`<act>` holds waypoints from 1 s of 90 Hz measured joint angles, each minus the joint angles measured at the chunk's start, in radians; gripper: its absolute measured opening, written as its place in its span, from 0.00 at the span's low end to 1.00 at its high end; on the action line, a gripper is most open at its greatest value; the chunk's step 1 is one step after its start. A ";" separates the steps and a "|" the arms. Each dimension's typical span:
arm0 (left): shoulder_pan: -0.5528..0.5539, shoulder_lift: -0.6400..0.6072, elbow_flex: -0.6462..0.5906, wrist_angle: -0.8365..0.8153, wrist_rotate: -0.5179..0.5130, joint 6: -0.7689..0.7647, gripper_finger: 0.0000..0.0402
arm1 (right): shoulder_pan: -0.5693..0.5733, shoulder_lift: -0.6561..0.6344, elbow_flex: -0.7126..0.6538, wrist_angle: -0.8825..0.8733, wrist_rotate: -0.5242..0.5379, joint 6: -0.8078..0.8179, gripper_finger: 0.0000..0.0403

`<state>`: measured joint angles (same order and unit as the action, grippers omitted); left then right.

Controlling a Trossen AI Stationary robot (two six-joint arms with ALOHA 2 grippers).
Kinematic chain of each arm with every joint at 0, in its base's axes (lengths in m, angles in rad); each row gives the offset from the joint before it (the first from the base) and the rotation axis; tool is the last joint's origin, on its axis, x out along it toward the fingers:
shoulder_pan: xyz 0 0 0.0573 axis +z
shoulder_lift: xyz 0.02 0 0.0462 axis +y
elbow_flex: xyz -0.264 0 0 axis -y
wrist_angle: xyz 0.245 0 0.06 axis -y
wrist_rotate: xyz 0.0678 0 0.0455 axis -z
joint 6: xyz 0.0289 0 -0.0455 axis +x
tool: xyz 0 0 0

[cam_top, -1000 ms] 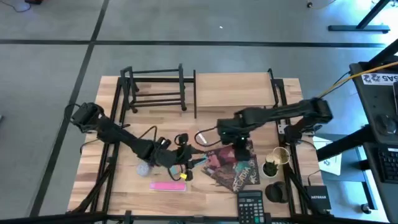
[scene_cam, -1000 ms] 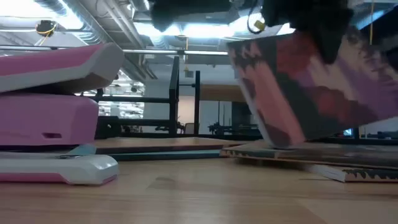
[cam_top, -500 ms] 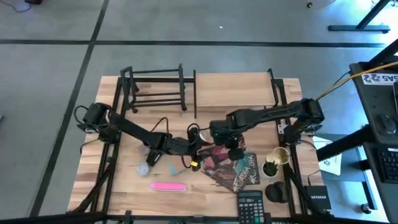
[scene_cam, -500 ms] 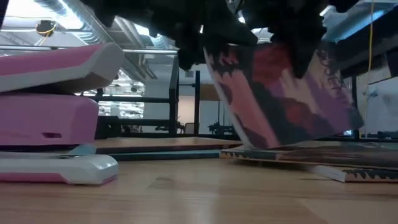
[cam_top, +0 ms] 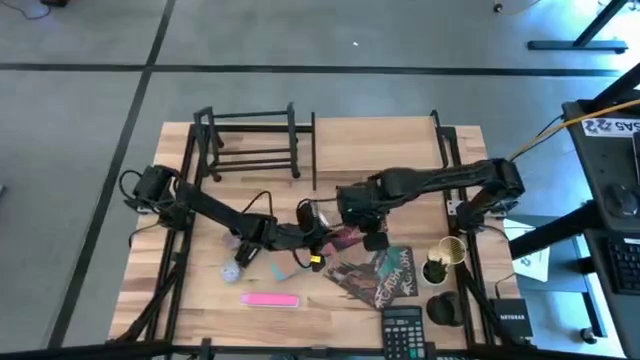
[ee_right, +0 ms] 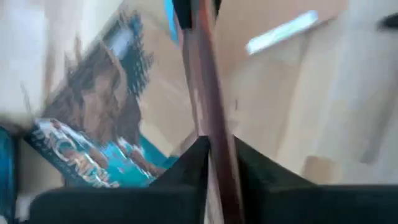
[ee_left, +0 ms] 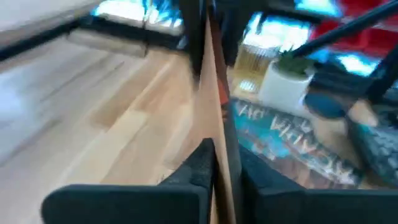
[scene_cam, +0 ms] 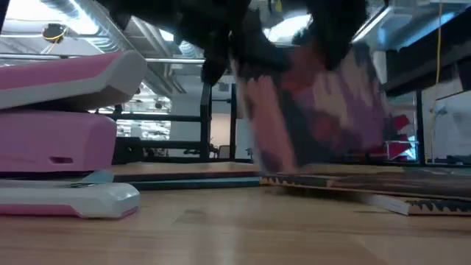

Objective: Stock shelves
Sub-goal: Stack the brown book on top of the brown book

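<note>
Shelves (cam_top: 250, 145): wood boards, black bars

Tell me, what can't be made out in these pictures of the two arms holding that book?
- Book: its cover in the low view is smeared by motion, no title readable.
- Left gripper and right gripper: fingertips clamp the book edge; in the high view the arms cover them.
- Wooden shelf: lower level hidden beneath its top board in the high view.
</note>
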<state>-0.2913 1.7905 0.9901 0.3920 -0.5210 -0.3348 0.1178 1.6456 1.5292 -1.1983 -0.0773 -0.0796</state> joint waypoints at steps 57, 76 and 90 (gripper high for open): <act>-0.284 -0.154 -0.002 0.355 -0.498 0.416 0.00 | 0.338 -0.688 -0.686 0.718 0.381 0.439 0.18; -0.361 -0.155 -0.002 0.696 -0.456 0.736 0.00 | 0.340 -0.666 -1.033 1.457 0.373 0.355 0.29; -0.372 -0.156 -0.002 0.769 -0.418 0.803 0.00 | 0.340 -0.587 -1.131 2.023 0.322 0.223 0.49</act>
<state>-0.6630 1.6344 0.9878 1.1606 -0.9391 0.4683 0.4580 1.0586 0.3981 0.8250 0.2448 0.1439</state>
